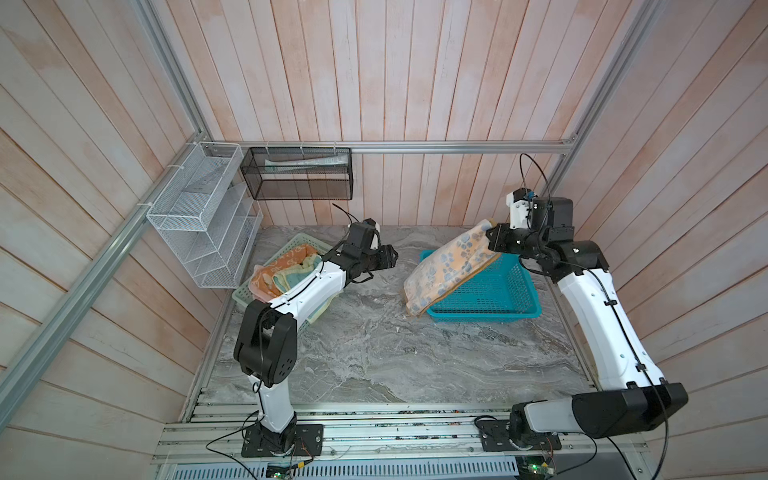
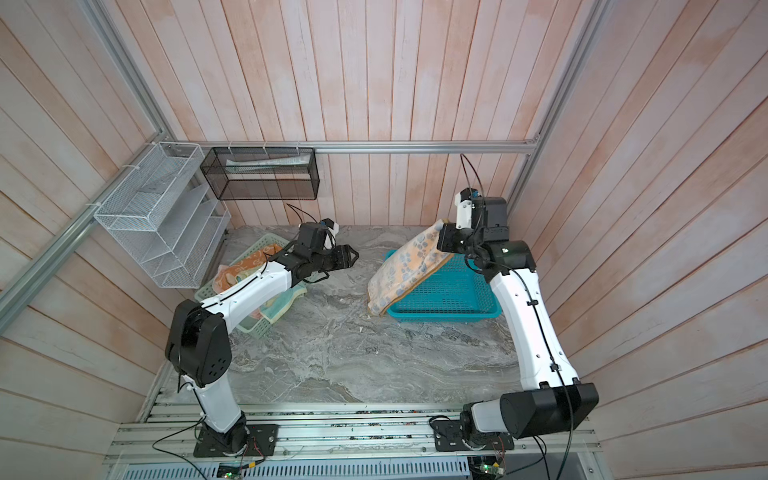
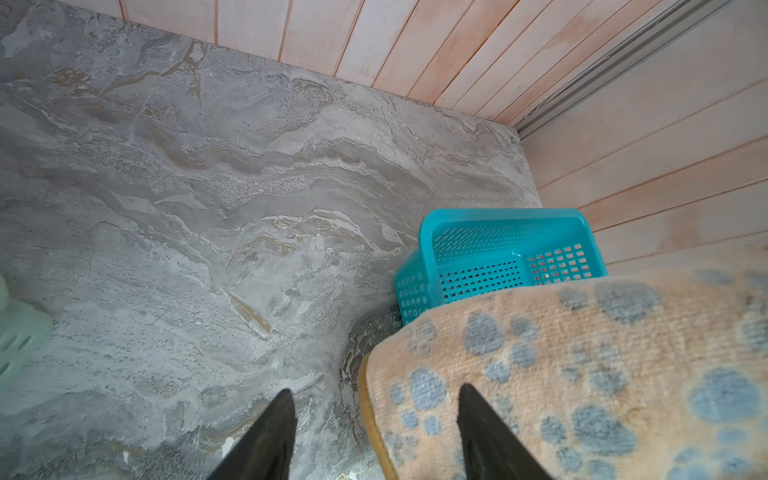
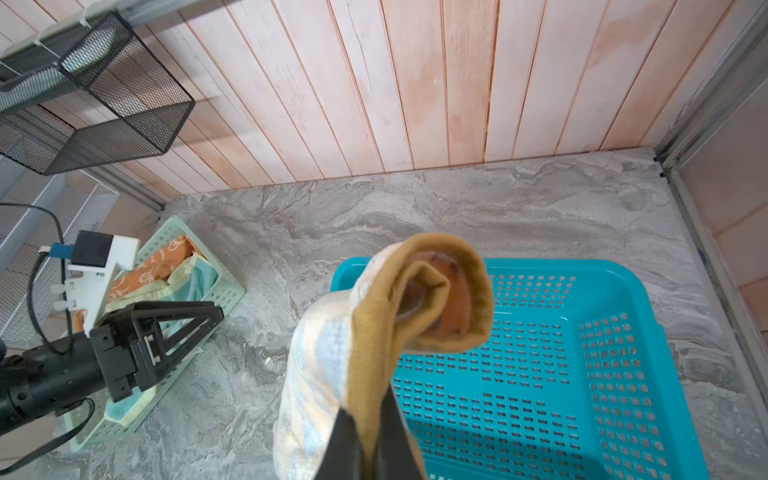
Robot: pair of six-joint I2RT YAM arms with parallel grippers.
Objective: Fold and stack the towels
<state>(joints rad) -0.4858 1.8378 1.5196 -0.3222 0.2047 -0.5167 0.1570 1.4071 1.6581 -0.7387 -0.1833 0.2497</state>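
Observation:
The peach towel with grey paw prints and brown edging [image 1: 451, 270] [image 2: 409, 270] hangs by one corner from my right gripper [image 1: 492, 237] [image 4: 368, 403], which is shut on its edging. It drapes over the left rim of the teal basket [image 1: 498, 299] [image 4: 623, 274], and its low end reaches the table. My left gripper [image 1: 392, 257] [image 3: 376, 388] stands open just left of this towel [image 3: 582, 374], holding nothing. An orange bunny towel [image 1: 286, 262] [image 4: 166, 266] and a pale yellow-green towel [image 4: 187, 274] lie bunched in the mint-green basket [image 1: 243, 295], partly hidden by my left arm.
A white wire rack [image 1: 199, 216] and a black mesh basket [image 1: 299, 174] hang on the back left walls. Wooden walls close in the marble table [image 1: 374, 353] on three sides. Both baskets stand toward the back.

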